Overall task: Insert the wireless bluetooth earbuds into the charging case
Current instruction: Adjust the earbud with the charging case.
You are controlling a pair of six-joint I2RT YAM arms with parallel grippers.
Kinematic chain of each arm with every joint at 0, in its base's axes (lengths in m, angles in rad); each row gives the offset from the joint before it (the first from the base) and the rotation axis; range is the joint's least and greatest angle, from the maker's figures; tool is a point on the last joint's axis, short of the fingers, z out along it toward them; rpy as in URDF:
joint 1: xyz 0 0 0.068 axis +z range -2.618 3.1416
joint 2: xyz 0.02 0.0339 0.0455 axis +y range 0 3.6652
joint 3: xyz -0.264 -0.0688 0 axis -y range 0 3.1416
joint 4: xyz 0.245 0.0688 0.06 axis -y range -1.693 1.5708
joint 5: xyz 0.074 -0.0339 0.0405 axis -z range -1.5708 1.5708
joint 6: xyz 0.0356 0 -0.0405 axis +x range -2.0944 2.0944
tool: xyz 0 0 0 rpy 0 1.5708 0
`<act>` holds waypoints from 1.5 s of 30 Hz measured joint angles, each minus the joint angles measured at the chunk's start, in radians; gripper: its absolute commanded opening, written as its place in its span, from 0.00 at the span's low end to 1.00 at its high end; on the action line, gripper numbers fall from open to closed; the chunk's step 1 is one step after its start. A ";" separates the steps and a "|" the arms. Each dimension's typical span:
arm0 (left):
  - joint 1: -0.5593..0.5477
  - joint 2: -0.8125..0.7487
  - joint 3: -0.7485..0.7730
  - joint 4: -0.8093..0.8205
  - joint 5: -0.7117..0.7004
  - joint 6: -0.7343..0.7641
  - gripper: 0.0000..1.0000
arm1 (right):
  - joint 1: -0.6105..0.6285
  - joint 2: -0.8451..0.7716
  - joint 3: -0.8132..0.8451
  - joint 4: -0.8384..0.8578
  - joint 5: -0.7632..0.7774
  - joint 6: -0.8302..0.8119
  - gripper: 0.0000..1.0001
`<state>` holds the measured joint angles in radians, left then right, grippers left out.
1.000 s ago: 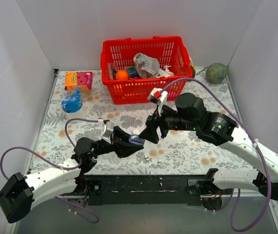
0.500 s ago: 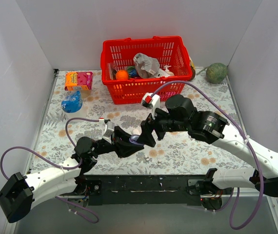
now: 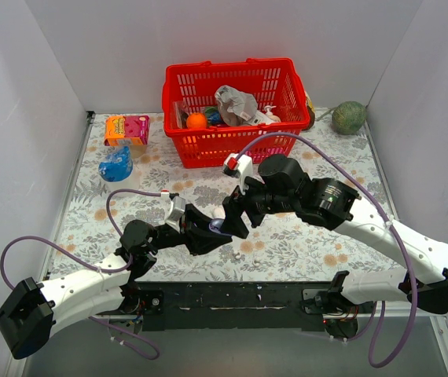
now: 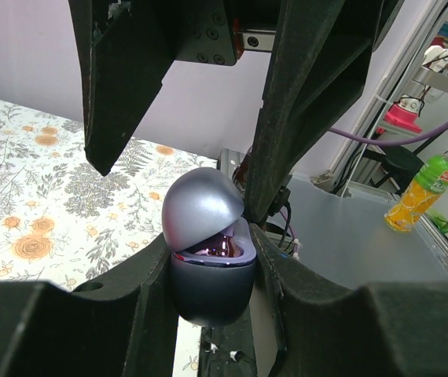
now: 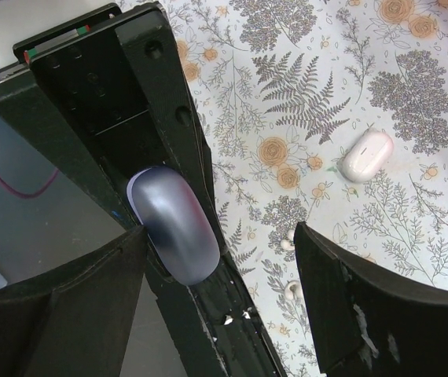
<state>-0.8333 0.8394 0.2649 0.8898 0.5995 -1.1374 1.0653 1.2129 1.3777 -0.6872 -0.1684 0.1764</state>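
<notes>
My left gripper is shut on the dark grey oval charging case, holding it above the table. In the left wrist view the case sits between my fingers with its lid partly raised, and a glossy purple earbud shows inside. My right gripper is open and hangs just over the case, one fingertip right by it, holding nothing. In the right wrist view the case lid lies by its left finger. Small pale pieces lie on the cloth below.
A white oval case lies on the floral cloth. A red basket full of items stands at the back. An orange-pink box and a blue object are back left, a green ball back right.
My right arm has moved lower, keeping its open gripper over the case. My left arm and the case have stayed put.
</notes>
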 measured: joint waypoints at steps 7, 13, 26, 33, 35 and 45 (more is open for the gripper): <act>0.001 -0.004 0.000 -0.008 0.003 0.000 0.00 | 0.003 0.000 0.000 -0.003 0.024 0.006 0.81; 0.004 -0.011 0.000 -0.023 0.003 0.000 0.00 | -0.001 0.000 0.000 -0.002 0.036 0.012 0.80; 0.005 -0.032 -0.003 -0.019 0.011 0.000 0.00 | -0.024 -0.014 0.001 -0.001 0.064 0.019 0.74; 0.005 -0.053 -0.004 -0.023 -0.005 0.000 0.00 | -0.027 -0.095 0.048 0.021 -0.006 0.005 0.10; 0.005 -0.053 -0.004 -0.036 -0.015 0.000 0.00 | -0.021 -0.087 0.077 0.028 -0.032 0.003 0.19; 0.005 -0.043 0.014 -0.105 -0.042 0.000 0.00 | 0.076 -0.002 0.084 0.023 -0.067 0.001 0.21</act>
<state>-0.8288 0.7959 0.2794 0.7849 0.5571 -1.1374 1.1412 1.2110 1.4620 -0.6640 -0.2356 0.1776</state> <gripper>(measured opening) 0.323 0.221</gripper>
